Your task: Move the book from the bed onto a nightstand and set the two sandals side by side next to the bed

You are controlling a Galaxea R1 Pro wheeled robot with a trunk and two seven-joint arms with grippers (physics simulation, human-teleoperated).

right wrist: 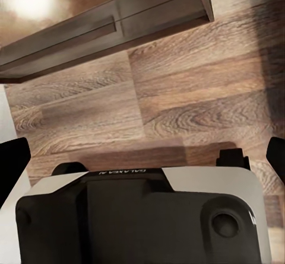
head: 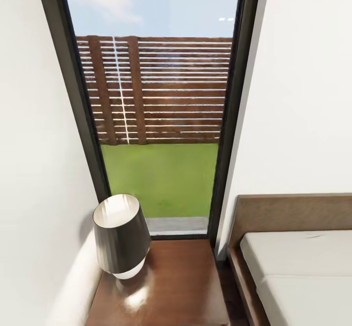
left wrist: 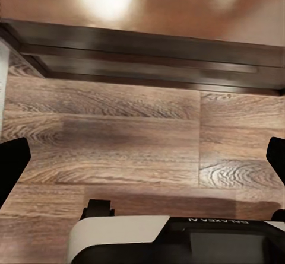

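Bedroom corner, tall window ahead: nightstand with lamp sits beside the bed. Your book isn't in sight. Both sets of fingers look spread wide, probably empty. It's a thin, light paperback; pinch it along an edge.

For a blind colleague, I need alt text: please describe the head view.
A glossy reddish-brown nightstand carries a dark-shaded lamp below a tall window showing grass and a slatted wooden fence. The pale bed with its brown headboard stands to the right.
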